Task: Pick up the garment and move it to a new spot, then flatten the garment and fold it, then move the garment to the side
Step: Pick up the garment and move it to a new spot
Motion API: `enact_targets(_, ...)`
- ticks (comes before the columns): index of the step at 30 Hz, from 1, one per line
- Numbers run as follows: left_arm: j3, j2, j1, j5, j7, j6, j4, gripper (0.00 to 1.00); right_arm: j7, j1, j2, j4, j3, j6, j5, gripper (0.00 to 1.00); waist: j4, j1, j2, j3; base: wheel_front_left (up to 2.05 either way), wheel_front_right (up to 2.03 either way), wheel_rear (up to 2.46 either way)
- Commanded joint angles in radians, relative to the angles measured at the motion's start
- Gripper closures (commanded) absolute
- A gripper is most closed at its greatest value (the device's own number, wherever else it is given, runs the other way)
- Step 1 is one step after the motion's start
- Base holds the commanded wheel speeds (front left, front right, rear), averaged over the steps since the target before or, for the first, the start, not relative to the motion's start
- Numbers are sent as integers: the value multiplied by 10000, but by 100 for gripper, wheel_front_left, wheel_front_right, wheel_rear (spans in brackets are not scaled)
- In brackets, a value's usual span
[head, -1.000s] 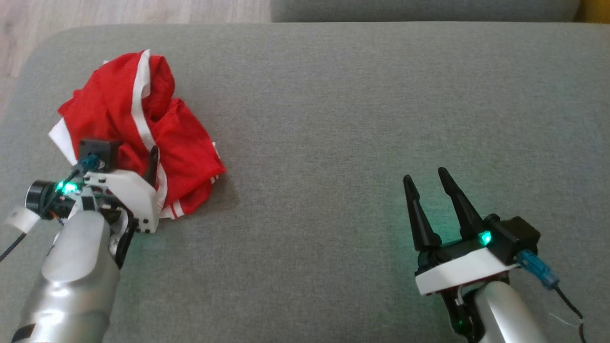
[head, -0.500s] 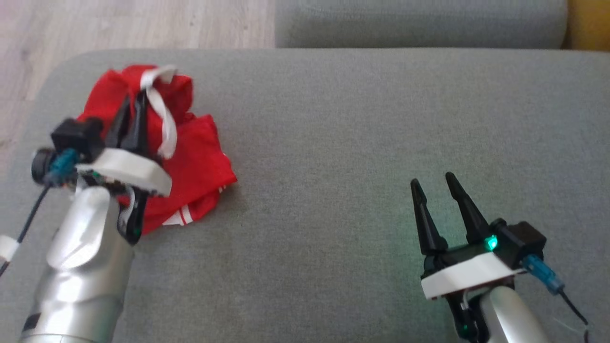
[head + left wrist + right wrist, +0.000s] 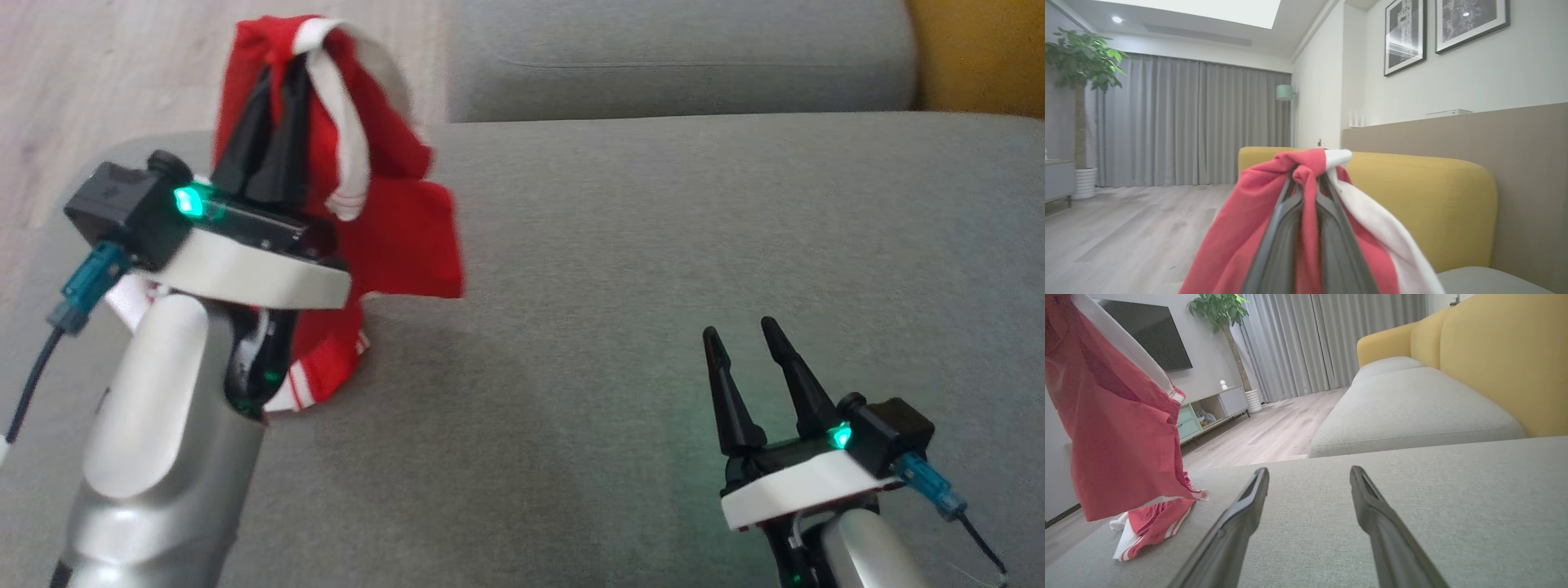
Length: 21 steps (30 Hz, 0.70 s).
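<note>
The garment [image 3: 400, 237] is red with white stripes. It hangs bunched from my left gripper [image 3: 286, 69], which is shut on its top fold high over the left end of the grey cushion [image 3: 653, 261]. Its lower hem [image 3: 1147, 535] still touches the cushion. The left wrist view has the red and white cloth [image 3: 1257, 212] draped over both closed fingers. My right gripper [image 3: 739, 335] stands open low over the cushion's right front, holding nothing; its two fingers [image 3: 1241, 510] are spread wide above the grey fabric.
A second grey seat cushion [image 3: 678, 57] lies beyond the first, with a yellow sofa back [image 3: 1494, 355] to the right. Wooden floor [image 3: 98, 73] lies past the cushion's left end. The room holds a plant [image 3: 1220, 310], a TV cabinet and curtains.
My left gripper closed on the crumpled garment and has lifted it up off the cushion. The head camera tilted up. The right gripper stayed open in place.
</note>
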Motion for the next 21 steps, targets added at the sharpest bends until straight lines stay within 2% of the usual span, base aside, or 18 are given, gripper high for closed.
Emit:
enact_targets(1, 195, 176, -345, -46, 208, 99, -950, 100, -109, -265, -39, -378, 220, -7, 69, 0, -370, 1, -1, -49, 0, 0, 0)
enact_targets(6, -118, -25, -161, -101, 750, 275, -1789, 100, -109, -344, -39, -481, 171, -7, 110, 0, -927, 1, -1, -56, 0, 0, 0)
enact_targets(11, -587, -77, -16, 112, 1328, 437, -2198, 100, -109, -481, -39, -722, 210, -7, 387, 0, -1927, 1, -1, 99, 0, 0, 0)
enact_targets(17, -877, -306, -425, 246, 1643, 588, -1481, 100, -109, -846, -39, -1299, 460, -7, 689, 0, -3243, 1, -1, 793, 0, 0, 0)
enact_targets(21, -1117, -368, -1191, 461, 1704, 480, -471, 100, -109, -1038, -39, -1652, 662, -7, 926, 0, -4036, 1, -1, 1406, 0, 0, 0)
